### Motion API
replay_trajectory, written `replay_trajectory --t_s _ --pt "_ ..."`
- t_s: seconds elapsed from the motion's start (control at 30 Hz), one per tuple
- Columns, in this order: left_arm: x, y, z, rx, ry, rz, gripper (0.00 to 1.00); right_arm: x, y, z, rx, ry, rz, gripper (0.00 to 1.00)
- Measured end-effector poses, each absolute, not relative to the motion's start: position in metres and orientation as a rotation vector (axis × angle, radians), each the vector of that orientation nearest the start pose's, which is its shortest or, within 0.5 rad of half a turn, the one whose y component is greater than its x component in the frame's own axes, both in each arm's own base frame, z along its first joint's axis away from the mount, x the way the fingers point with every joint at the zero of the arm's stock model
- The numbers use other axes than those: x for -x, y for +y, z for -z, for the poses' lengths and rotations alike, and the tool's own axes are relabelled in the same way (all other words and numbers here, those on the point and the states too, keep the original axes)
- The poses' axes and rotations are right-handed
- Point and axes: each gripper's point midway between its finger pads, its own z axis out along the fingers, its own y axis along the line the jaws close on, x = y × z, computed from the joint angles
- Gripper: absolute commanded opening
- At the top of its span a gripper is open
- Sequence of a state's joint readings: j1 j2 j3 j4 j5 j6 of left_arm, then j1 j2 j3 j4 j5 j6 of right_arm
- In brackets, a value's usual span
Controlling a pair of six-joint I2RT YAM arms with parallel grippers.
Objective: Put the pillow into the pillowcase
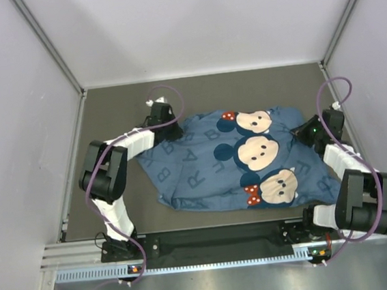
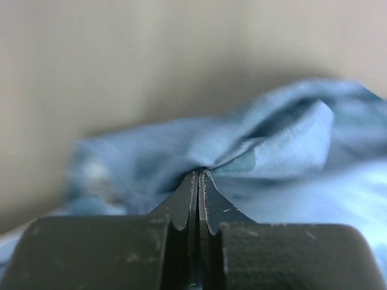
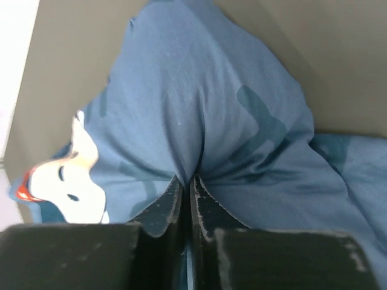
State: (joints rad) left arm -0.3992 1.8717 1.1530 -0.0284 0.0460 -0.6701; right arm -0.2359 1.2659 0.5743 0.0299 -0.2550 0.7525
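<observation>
The blue pillowcase point(image 1: 209, 167) lies spread and bulging on the dark table, its three mouse faces up. The pillow does not show anywhere; I cannot tell if it is inside. My left gripper point(image 1: 166, 128) is at the case's far left corner, shut on a pinched fold of blue cloth point(image 2: 242, 151). My right gripper point(image 1: 305, 133) is at the case's right edge, shut on another fold of the blue cloth point(image 3: 193, 121). In both wrist views the fingers meet with cloth squeezed between their tips.
The dark table mat point(image 1: 115, 111) is walled by white panels at the back and both sides. A metal rail point(image 1: 210, 243) with the arm bases runs along the near edge. Bare mat lies behind and to the left of the case.
</observation>
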Motion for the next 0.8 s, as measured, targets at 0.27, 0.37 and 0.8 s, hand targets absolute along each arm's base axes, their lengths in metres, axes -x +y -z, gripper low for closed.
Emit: replay_trajectory --t_s 0.27,0.37,0.8 --pt "-0.450 -0.076 -0.034 0.640 2.357 0.213 0.00 -0.370 0.000 -0.096 -0.949 2.038 -0.571 0.00" --pt "-0.454 -0.066 -0.035 0.646 2.360 0.147 0.00 -0.383 0.012 -0.097 -0.931 2.047 -0.567 0.00" --pt "-0.470 -0.026 -0.096 0.614 2.266 -0.098 0.87 -0.403 0.017 -0.099 -0.953 2.039 -0.551 0.46"
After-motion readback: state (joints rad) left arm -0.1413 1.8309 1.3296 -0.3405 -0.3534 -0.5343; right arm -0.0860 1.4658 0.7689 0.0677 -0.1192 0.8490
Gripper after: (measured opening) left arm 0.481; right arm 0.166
